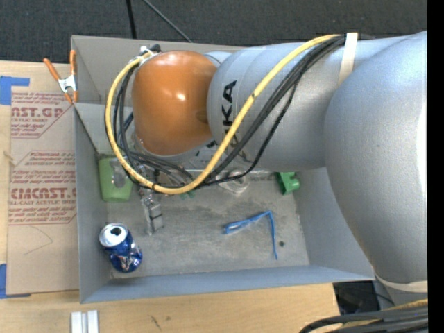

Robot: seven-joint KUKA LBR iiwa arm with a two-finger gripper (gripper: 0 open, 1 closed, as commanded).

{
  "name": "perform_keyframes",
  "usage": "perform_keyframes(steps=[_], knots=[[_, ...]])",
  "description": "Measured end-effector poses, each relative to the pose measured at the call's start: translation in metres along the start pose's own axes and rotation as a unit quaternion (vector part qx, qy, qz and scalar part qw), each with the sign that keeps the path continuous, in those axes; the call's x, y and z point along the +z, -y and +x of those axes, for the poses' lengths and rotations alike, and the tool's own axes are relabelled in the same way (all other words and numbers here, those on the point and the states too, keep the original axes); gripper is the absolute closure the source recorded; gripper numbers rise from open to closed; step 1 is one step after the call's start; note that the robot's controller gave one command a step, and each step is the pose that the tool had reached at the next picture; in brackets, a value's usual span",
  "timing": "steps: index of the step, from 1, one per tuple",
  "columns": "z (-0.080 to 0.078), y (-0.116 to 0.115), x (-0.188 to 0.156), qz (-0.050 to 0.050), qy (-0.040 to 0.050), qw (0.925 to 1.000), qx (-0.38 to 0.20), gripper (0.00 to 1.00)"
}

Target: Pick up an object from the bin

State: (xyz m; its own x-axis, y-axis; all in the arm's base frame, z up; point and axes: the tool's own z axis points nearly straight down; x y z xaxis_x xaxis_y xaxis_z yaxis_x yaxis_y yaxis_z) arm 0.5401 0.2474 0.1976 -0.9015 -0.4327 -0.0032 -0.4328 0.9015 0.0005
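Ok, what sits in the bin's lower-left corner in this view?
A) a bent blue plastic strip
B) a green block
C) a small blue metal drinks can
C: the small blue metal drinks can sits there, while the bent blue plastic strip lies mid-floor.

"KA" on the grey arm (312, 137)
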Motion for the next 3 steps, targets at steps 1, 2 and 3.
perform_keyframes(steps=[1,2,3], knots=[[0.0335,-0.0158,0.1251,-0.001,-0.0055,0.9995,0.03,0.0],[0.0307,-0.0136,0.119,0.001,-0.0029,0.9995,0.03,1.0],[0.0305,-0.0145,0.12,0.0,-0.0011,0.9995,0.03,0.0]])
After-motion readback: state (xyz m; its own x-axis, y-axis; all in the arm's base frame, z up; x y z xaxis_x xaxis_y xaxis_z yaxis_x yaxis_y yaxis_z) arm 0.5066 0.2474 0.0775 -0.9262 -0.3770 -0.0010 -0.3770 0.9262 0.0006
